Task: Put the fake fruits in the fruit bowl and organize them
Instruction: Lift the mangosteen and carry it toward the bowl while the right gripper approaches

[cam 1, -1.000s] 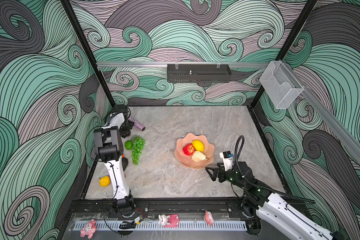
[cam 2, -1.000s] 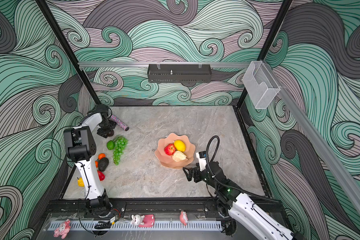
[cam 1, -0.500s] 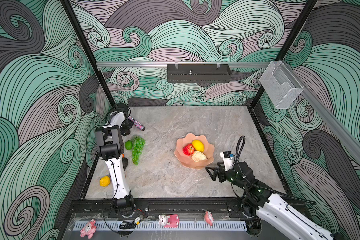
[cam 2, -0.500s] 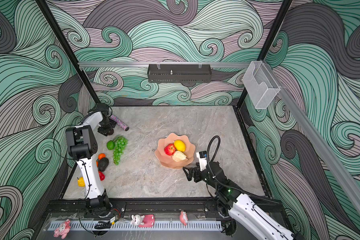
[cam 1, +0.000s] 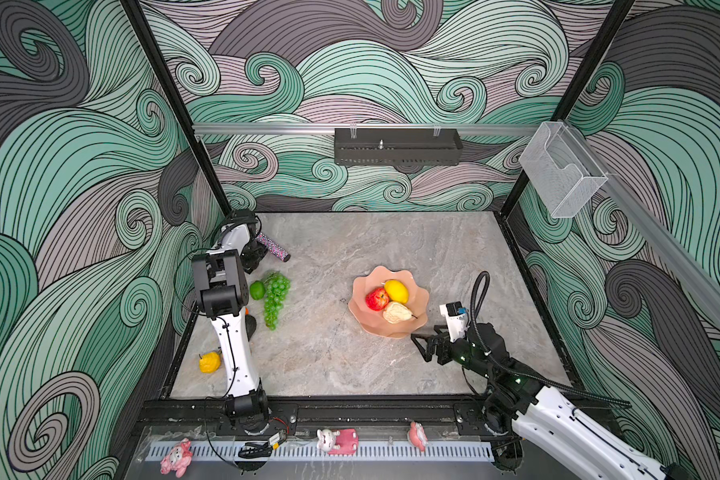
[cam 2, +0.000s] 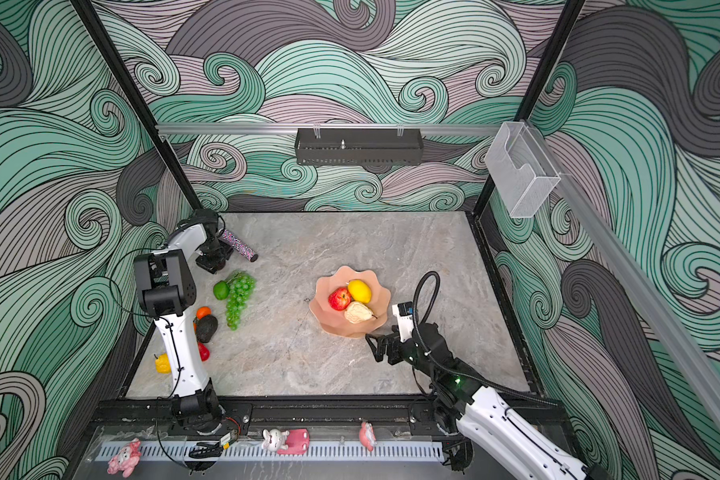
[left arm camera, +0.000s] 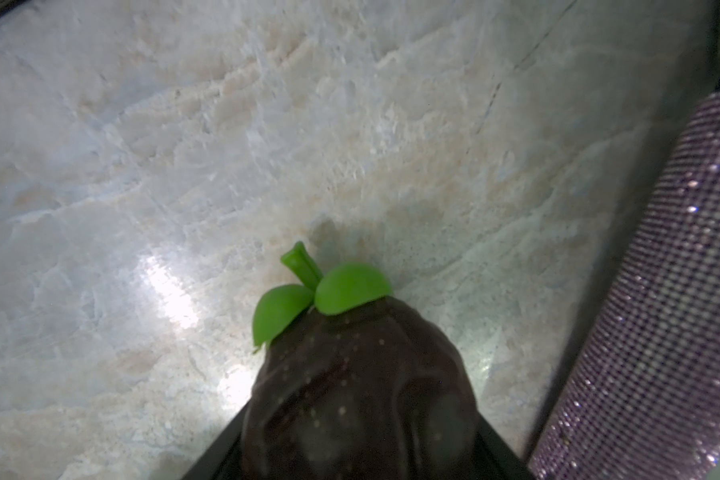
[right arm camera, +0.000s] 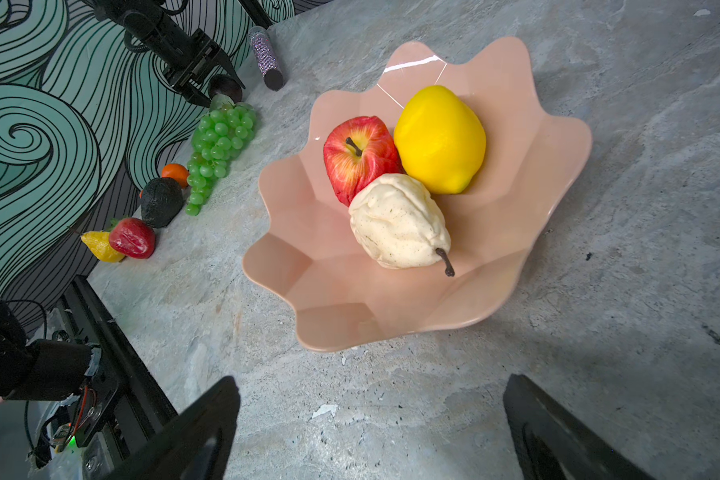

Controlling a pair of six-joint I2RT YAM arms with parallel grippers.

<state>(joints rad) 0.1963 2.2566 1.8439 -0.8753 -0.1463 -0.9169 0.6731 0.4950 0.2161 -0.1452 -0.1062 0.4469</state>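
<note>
Mangosteen (left arm camera: 358, 386), dark with green leaves, lies on the worktop (cam 1: 350, 365) between the left end effector's (right arm camera: 223, 92) parted fingers; whether they press it, I cannot tell. In both top views a sparkly tube (cam 1: 273, 248) lies at its 2 o'clock and grapes (cam 1: 276, 297) at 5. The right end effector (right arm camera: 368, 384), spread wide and empty, hangs at 5 o'clock of the fruit bowl (cam 1: 375, 326), which holds an apple (cam 1: 377, 298), a lemon (cam 1: 396, 291) and a pear (cam 1: 396, 312).

the fruit bowl (cam 1: 368, 280) holds apple (cam 1: 377, 298), lemon (cam 1: 396, 291) and pear (cam 1: 396, 312); lime (cam 1: 257, 289) lies beside the grape bunch (cam 1: 276, 299).
</note>
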